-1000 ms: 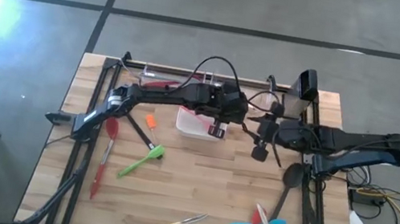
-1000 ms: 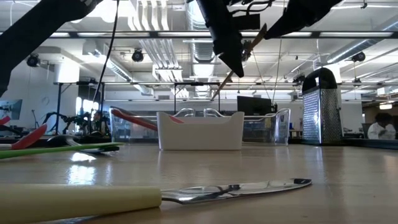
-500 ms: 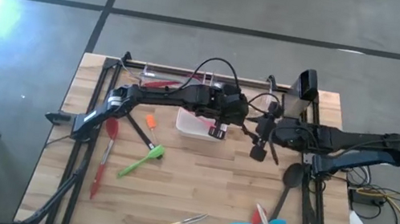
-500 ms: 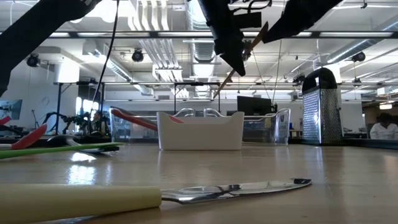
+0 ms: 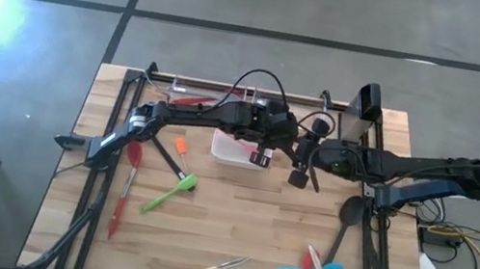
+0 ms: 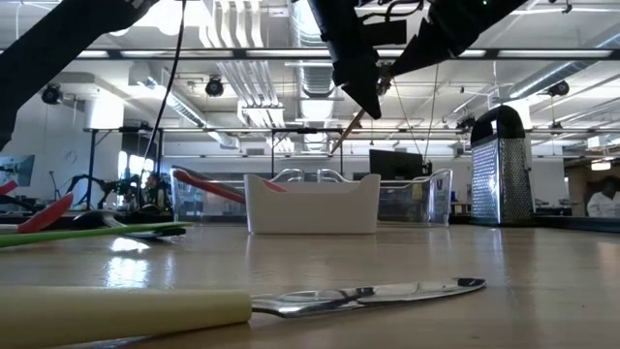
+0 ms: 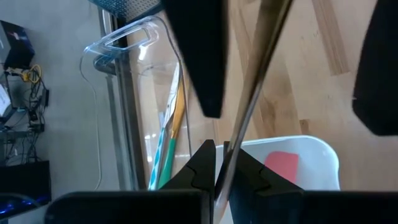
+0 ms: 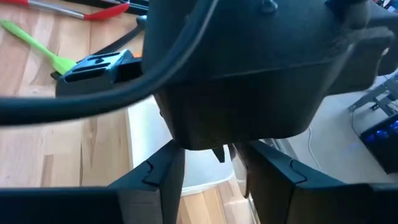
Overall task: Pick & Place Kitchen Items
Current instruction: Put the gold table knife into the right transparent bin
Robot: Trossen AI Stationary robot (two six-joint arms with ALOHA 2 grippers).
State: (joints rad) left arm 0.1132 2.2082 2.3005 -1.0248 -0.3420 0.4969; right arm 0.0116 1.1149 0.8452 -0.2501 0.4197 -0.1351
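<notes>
Slim wooden-handled utensil pinched in left claw, hanging over white dish mid-surface. Right claw just beside it, fingers parted, nothing gripped. Handover likely: right should clamp the handle squarely before left lets go, high over dish.

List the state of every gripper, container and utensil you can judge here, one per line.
left gripper: shut on a thin brown-handled utensil, raised above the white dish.
right gripper: open, close beside the left gripper.
white dish: upright, something red inside.
clear bin: upright, holds utensils.
cream-handled knife: lying flat.
black ladle: lying flat.
box grater: standing upright.
</notes>
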